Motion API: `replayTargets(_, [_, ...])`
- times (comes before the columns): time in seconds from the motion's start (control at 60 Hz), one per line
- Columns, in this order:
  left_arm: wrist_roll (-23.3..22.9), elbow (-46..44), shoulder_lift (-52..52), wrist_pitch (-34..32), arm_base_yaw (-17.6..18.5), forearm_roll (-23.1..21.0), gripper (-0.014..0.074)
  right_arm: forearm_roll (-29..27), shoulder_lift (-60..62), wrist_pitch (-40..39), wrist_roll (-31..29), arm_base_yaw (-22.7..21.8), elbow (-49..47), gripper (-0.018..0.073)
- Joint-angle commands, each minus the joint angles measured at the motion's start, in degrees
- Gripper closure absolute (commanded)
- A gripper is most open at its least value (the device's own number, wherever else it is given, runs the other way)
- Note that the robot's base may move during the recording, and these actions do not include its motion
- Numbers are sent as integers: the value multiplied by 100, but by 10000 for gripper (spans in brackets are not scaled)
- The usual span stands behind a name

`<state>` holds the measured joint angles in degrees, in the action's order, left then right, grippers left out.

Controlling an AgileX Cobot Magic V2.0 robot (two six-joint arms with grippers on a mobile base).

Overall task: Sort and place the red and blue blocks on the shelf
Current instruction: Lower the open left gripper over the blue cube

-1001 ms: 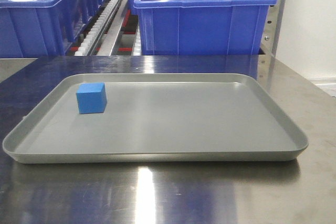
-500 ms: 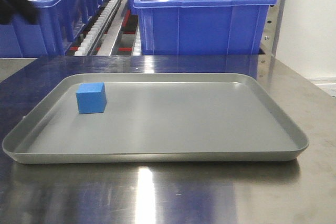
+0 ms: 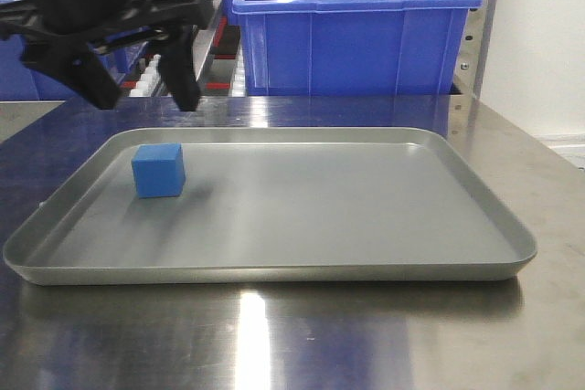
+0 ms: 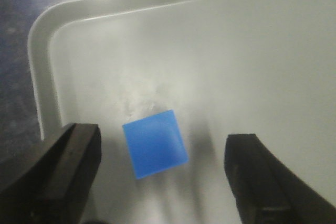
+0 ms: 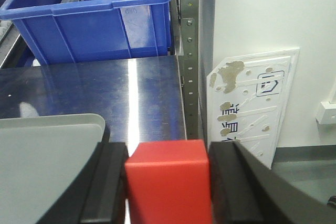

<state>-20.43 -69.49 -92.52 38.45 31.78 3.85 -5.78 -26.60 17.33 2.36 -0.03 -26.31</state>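
A shiny steel table (image 3: 274, 344) is seen across the lower part of the front view, its top streaked with reflections. A shallow grey tray (image 3: 274, 273) is laid flat on it, filling most of the middle of the frame, with bare steel left on every side. One blue block (image 3: 158, 171) is set on the tray floor near its upper-left corner, close to the rim but apart from it. Behind the table, along the top of the frame, a shelf (image 3: 480, 34) is seen, with white rollers (image 3: 174, 43) and blue bins (image 3: 356, 34) carried on it. In the right wrist view the table's edge is flanked at centre frame by a perforated upright (image 5: 190, 51).
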Motion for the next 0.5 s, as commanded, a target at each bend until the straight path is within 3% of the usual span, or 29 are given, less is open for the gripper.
replayTargets(0.0, [-241,-336,91,-115,95,11,69,39,-5,-506,-43,-46,-170,505])
replayTargets(0.3, [-366,-429,-134,148,104,50,83,39,-5,-506,-43,-46,-170,505])
replayTargets(0.484, [-771,-429,-181,189,104,336,83,39,-5,-506,-43,-46,-170,505])
